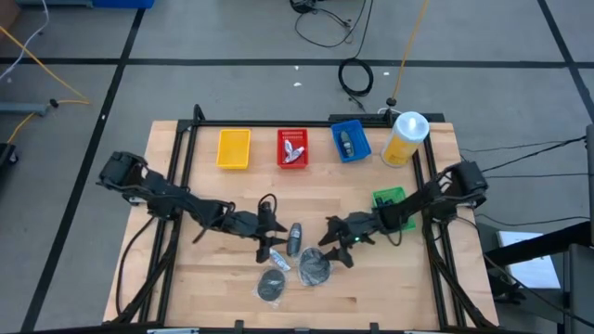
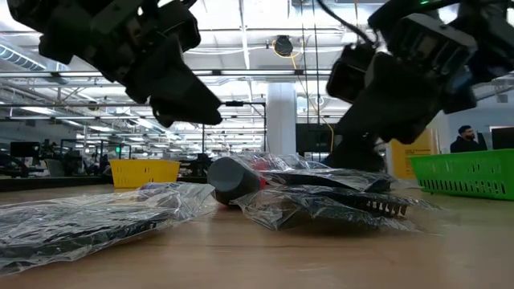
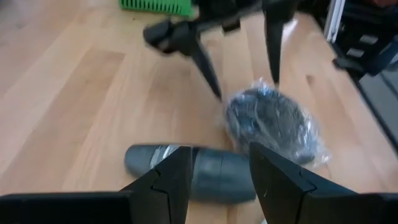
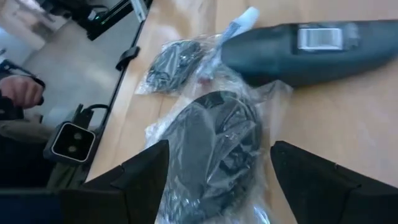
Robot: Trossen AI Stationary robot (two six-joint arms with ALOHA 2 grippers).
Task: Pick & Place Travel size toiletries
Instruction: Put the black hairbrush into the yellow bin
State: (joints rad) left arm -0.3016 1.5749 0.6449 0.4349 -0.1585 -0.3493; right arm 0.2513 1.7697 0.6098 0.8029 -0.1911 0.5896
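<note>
A dark grey tube (image 1: 295,238) lies flat on the wood between my two grippers. A round dark item in a clear bag (image 1: 316,266) lies just nearer, and a second bagged dark item (image 1: 272,286) lies by the near edge. My left gripper (image 1: 271,241) is open. In its wrist view its fingers (image 3: 217,179) reach across the grey tube (image 3: 205,169), above it. My right gripper (image 1: 332,244) is open too, and its fingers (image 4: 217,180) straddle the bagged round item (image 4: 211,140) from above. A white tube tip (image 4: 241,20) pokes out beside the grey tube (image 4: 298,45).
Along the far side sit a yellow basket (image 1: 234,148), a red basket (image 1: 292,148) and a blue basket (image 1: 350,141), the last two with small items inside, and a big yellow bottle (image 1: 406,137). A green basket (image 1: 390,199) sits under the right arm. A person's hand (image 4: 18,93) shows beyond the table.
</note>
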